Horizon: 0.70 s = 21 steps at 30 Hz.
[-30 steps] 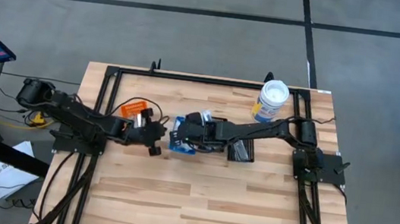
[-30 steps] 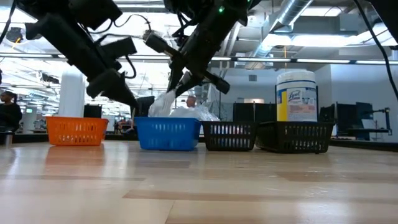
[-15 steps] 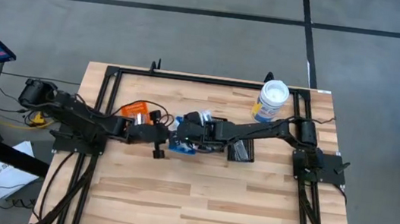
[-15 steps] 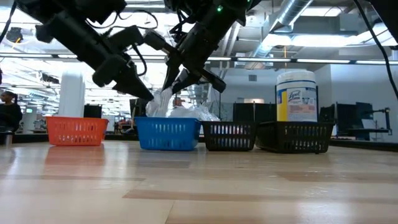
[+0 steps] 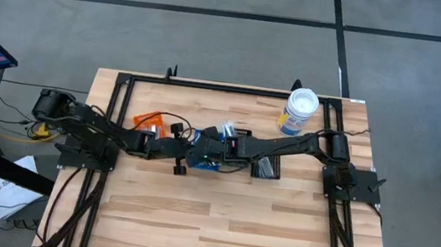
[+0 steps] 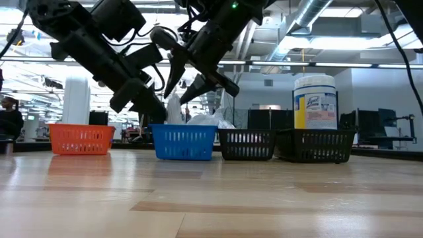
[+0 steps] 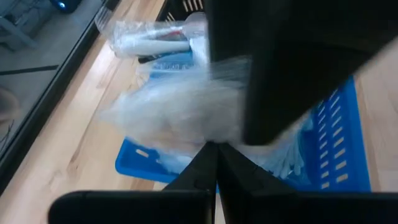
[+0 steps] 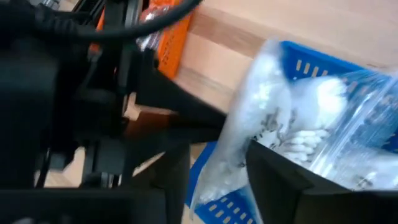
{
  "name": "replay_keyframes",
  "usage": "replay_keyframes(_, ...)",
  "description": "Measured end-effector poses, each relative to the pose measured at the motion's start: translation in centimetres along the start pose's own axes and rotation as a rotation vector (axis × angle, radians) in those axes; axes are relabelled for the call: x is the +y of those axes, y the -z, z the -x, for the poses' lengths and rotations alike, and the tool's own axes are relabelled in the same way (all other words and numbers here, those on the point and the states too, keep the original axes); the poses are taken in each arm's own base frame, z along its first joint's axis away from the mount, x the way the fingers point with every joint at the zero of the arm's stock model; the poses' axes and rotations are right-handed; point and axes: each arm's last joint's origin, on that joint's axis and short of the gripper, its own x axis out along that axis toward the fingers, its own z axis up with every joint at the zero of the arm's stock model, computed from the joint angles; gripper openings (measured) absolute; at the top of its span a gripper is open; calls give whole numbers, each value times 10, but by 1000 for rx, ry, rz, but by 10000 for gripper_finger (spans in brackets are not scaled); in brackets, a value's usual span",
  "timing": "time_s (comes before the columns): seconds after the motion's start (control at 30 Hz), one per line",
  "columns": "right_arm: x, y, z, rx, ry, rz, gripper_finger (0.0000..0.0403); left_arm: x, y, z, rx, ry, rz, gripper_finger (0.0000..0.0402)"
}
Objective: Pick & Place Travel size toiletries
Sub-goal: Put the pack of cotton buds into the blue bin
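Note:
A clear bag of small white toiletries [image 8: 280, 118] stands upright in the blue bin [image 6: 185, 142], its top [image 6: 174, 106] rising above the rim. My right gripper [image 8: 216, 152] hangs open over it, slanting down from the right, a finger on either side of the bag's top. My left gripper [image 6: 157, 114] is shut, and its tips [image 7: 216, 155] point at the bin's left wall and the bag. Another clear-wrapped packet [image 7: 152, 40] lies beyond the blue bin. My right gripper has its open fingers [image 8: 280, 180] around the bag's upper part; whether a finger touches the film I cannot tell. My left gripper has its shut fingertips at the blue bin's left rim [image 6: 156, 127], slanting down from the table's left; whether they touch it I cannot tell.
An orange bin [image 6: 82, 140] stands left of the blue one and two black bins [image 6: 244, 145] [image 6: 314, 147] to its right. A white tub with a blue label [image 5: 300, 110] stands at the far right. The near half of the table [image 5: 216, 224] is bare wood.
My right gripper has opened above the bag, which now stands in the bin. My left gripper, still shut, has gone down and toward the table's right, up to the blue bin's left side. The blue bin has slid a little toward the right.

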Motion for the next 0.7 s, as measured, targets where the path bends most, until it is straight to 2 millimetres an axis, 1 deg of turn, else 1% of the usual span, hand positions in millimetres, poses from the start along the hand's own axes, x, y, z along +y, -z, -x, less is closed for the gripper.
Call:
replay_keyframes(0.2, 0, 0, 1, 19, -10, 14, 215, 3, -3, 5, -17, -12, 9, 1)
replay_keyframes(0.33, 2, -2, 5, 44, -37, 63, 249, 1, -5, 9, -24, -9, 3, 1)
replay_keyframes(0.47, 6, -5, 18, 38, -67, 79, 258, -3, -5, 11, -25, -19, -12, 1)
replay_keyframes(0.7, 14, -17, 57, -46, -103, 119, 258, -3, -4, 11, -22, -45, -13, 1)
